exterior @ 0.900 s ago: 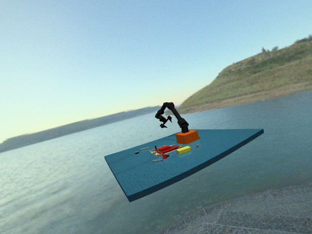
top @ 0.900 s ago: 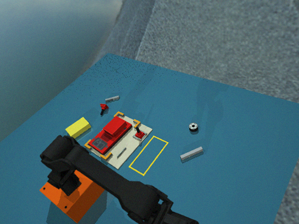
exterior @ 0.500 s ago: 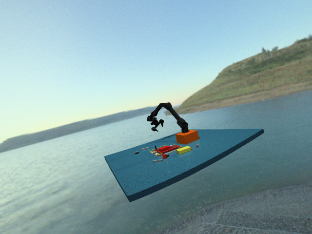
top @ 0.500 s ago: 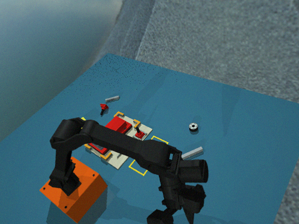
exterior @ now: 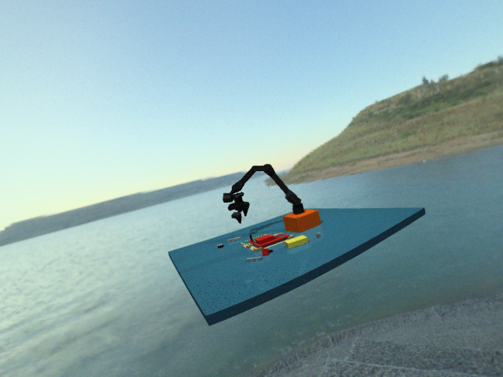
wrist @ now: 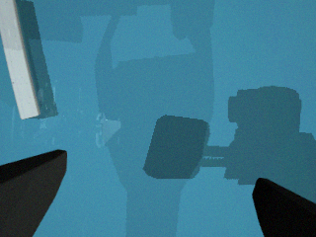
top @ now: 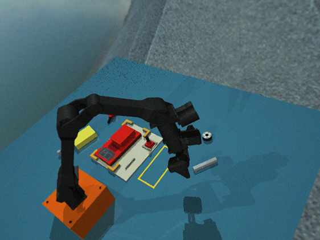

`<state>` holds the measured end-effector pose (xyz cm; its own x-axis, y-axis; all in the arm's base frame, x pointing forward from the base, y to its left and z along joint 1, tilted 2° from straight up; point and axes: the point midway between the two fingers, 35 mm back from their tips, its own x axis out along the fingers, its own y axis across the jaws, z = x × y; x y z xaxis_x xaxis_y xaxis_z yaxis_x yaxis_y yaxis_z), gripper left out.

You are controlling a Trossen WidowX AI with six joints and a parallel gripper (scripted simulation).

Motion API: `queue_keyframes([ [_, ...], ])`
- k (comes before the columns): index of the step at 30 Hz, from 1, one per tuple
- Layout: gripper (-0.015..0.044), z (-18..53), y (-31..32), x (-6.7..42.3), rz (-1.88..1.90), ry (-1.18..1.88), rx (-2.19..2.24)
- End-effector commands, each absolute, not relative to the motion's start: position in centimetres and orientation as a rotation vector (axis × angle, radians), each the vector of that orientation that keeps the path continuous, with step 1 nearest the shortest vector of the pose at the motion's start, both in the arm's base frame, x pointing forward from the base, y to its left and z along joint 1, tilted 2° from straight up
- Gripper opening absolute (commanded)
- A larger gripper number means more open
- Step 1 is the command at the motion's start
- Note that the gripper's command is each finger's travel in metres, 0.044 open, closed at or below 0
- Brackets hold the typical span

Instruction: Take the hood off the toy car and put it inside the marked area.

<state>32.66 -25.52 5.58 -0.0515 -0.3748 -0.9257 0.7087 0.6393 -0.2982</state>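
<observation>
The red toy car stands on a cream board between orange corner brackets. A raised red block sits on its body, and a dark grey section shows at its other end. I cannot tell for certain which part is the hood. The marked area, a yellow outline, lies beside the board, partly hidden by my arm. I see nothing in its visible part. My gripper is open and empty, high above the table. Neither finger touches anything.
A red piece with a black stick stands on the board; another red piece lies beyond. A yellow block, a grey bar and a ring lie around.
</observation>
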Motion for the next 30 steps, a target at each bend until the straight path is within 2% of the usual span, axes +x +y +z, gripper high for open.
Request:
queue_keyframes([
  [1,0.0440,5.5,-19.5,35.1,-0.746,1.380,0.273],
  [10,0.0440,5.3,-3.5,37.7,-0.346,1.431,0.155],
  [20,0.0440,5.2,12.5,32.6,0.056,1.542,0.009],
  [30,0.0440,4.9,13.4,32.1,0.080,1.551,-0.002],
])
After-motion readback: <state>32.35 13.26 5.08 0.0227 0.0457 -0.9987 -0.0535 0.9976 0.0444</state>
